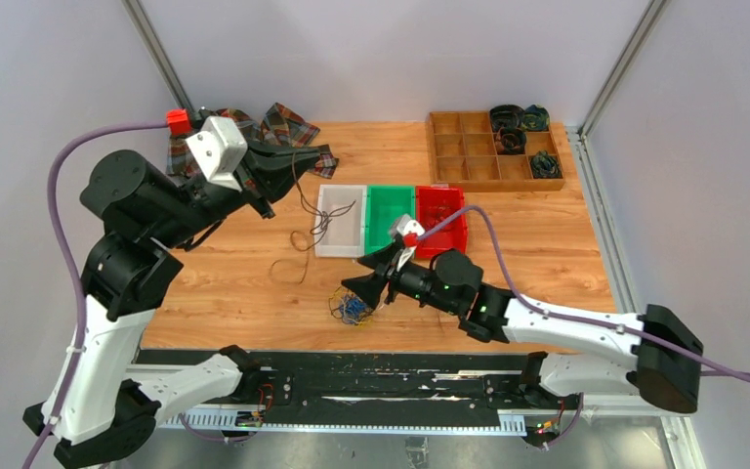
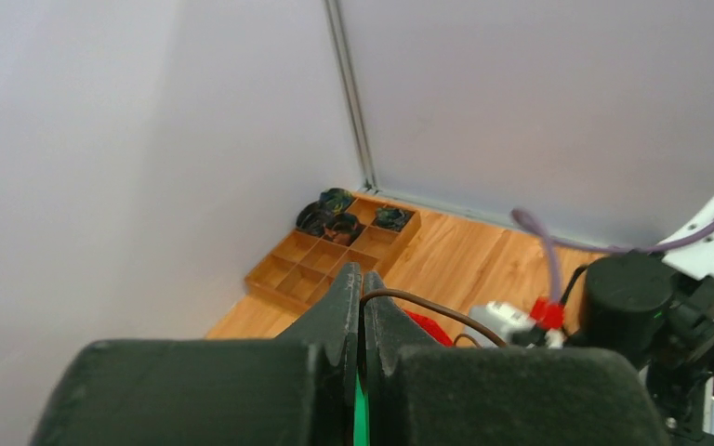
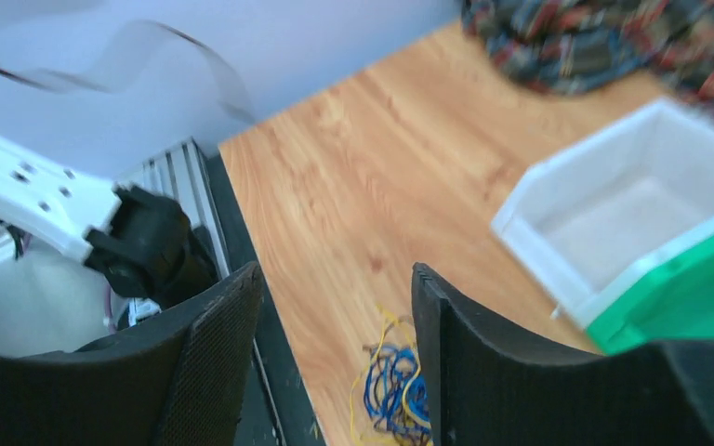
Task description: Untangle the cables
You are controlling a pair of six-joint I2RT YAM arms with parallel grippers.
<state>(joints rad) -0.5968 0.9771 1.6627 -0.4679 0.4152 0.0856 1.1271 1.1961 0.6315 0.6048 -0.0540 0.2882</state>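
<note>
A tangle of blue, yellow and dark cables (image 1: 352,307) lies on the wooden table near its front edge. My right gripper (image 1: 355,274) hovers well above the table near it, open and empty. In the right wrist view the tangle (image 3: 392,395) sits low between the spread fingers of this gripper (image 3: 335,283), closer to the right finger. My left gripper (image 1: 328,160) is raised at the back left and shut on a thin dark brown cable (image 1: 299,198). That cable hangs down and ends in loose loops in the air. In the left wrist view the cable (image 2: 428,307) comes out of the closed left gripper (image 2: 363,279).
White (image 1: 340,220), green (image 1: 389,217) and red (image 1: 441,220) bins stand side by side mid-table, behind the right gripper. A wooden compartment tray (image 1: 493,149) holding dark coils sits at the back right. A plaid cloth (image 1: 283,125) lies at the back left.
</note>
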